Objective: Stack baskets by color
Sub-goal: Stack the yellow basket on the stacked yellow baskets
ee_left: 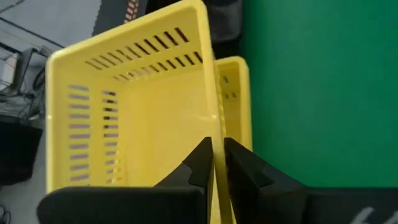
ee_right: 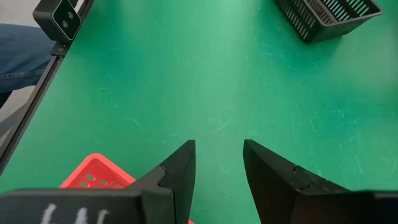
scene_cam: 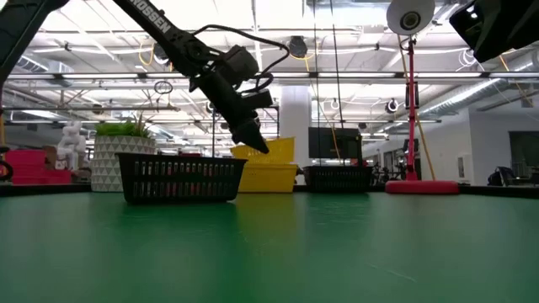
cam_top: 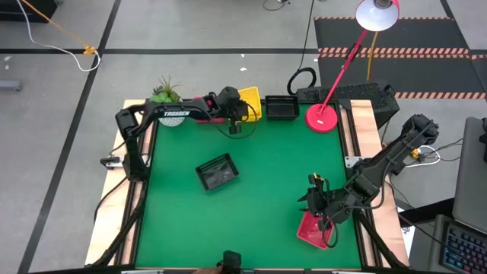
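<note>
The yellow pair looks nearly settled. At the far edge of the desk [cam_top: 259, 183], the left tool [ee_left: 216, 163] has its fingers pinched narrowly on the side wall of the upper yellow basket [ee_left: 143, 106], which sits tilted into a second yellow basket [ee_left: 235, 93] whose rim shows just beside and beneath it. In the low view the upper one stands higher at one end, so the nesting does not appear finished; it probably needs seating flat and then letting go.

The black baskets are not yet paired. One black basket [cam_top: 281, 107] rests at the far edge, just beside the yellow stack and near the red lamp base [cam_top: 323, 117]. The other black basket [cam_top: 217, 173] lies well apart from it, toward the middle of the desk, standing on its own.

Near the right front corner lies a red basket [cam_top: 313, 230], with the right tool [ee_right: 219, 167] held well above it, fingers only partly open and holding nothing. Whether this is a single red basket or two already nested cannot be told from these views.

As a judgement: yellow almost done, black wholly left, red uncertain
</note>
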Motion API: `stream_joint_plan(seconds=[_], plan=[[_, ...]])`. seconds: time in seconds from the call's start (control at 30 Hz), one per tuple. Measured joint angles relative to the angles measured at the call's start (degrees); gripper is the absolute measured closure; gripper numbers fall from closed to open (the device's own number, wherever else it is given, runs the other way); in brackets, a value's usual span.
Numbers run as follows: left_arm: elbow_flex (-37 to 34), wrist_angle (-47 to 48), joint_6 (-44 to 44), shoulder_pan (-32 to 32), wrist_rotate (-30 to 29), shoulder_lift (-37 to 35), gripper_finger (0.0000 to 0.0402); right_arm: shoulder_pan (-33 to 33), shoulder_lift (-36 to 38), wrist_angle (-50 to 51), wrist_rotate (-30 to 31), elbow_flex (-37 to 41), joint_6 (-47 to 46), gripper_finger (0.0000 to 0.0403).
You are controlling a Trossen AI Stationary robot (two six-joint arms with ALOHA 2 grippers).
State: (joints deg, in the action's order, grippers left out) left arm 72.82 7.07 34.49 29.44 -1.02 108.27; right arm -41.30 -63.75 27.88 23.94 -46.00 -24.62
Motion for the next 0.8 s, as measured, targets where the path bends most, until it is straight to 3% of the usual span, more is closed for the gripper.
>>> stream_joint_plan(seconds=[0.2, 0.57, 0.8], plan=[[-0.1, -0.6, 0.3, -0.2, -0.5, 0.9, 0.0349, 0.0, 0.0, 0.0, 0.0, 0.0, 0.0, 0.0275], [-0.1, -3.3, -0.5, -0.7, -2.2, 0.7, 0.0264, 0.0, 0.0, 0.0, 0.0, 0.0, 0.0, 0.0275], [3.1, 2.1, -2.3, -2.3, -3.0, -1.0, 0.0252, 0.0, 0.0, 0.2, 0.0, 0.0, 0.0, 0.0275]])
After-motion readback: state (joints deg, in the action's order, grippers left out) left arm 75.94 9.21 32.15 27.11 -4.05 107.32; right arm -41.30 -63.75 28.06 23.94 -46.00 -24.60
